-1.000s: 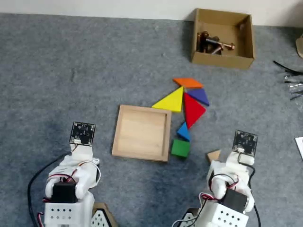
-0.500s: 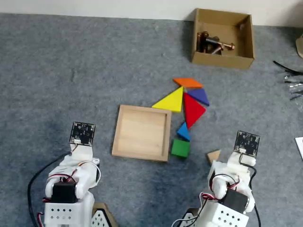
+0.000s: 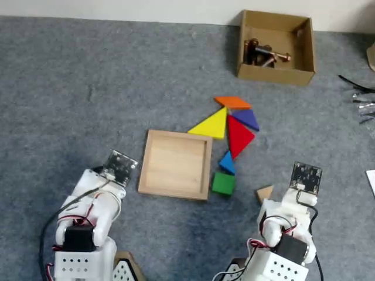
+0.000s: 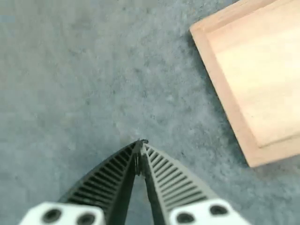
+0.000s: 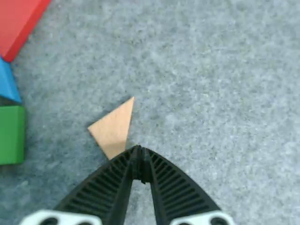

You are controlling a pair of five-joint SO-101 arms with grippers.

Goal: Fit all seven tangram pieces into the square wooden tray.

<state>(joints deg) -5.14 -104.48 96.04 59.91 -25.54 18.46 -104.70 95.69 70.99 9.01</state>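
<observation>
One square wooden tray [image 3: 176, 164] and seven tangram pieces are counted, none in the tray: yellow triangle [image 3: 214, 124] touching its far edge, orange piece [image 3: 232, 102], purple piece [image 3: 246, 119] and red triangle [image 3: 238, 136] bunched just past that, blue triangle [image 3: 227, 163] and green square [image 3: 223, 183] along its right side, plain wood triangle [image 3: 265, 192] off alone near the right arm. Everything's laid on grey carpet [image 3: 76, 76], with one cardboard box [image 3: 274, 76] parked by the white wall [image 3: 117, 9] at the back. Both grippers are seen pinched shut on nothing, the left gripper [image 4: 140, 144] over bare carpet beside the tray, the right gripper [image 5: 139, 152] tipped right at the wood triangle's edge, though contact can't be told.
</observation>
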